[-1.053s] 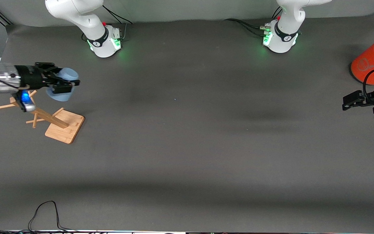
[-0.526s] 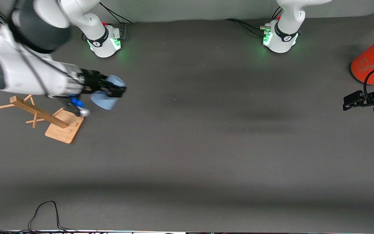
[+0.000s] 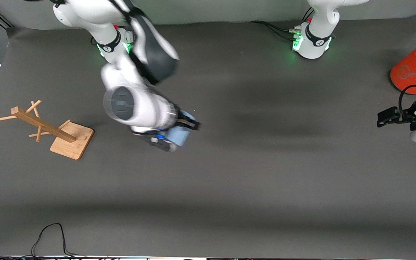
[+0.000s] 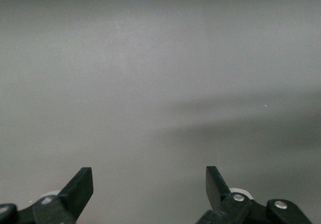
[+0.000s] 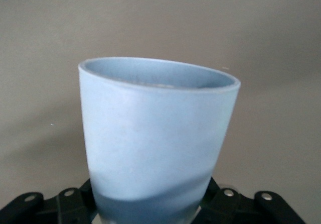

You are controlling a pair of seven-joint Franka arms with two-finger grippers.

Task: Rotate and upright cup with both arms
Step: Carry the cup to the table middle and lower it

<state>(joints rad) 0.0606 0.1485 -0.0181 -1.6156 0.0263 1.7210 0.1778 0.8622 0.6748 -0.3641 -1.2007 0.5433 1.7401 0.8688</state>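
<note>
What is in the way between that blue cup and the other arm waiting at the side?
Nothing visible. The right gripper holds the cup over bare dark table near the middle. The left gripper waits, jaws open, beside the orange cylinder; only bare mat shows between them.

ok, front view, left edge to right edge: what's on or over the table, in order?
Tilted wooden peg rack on its square base → right pincer holding the light-blue plastic cup → open left pincer → big orange cylinder with grey top.
</note>
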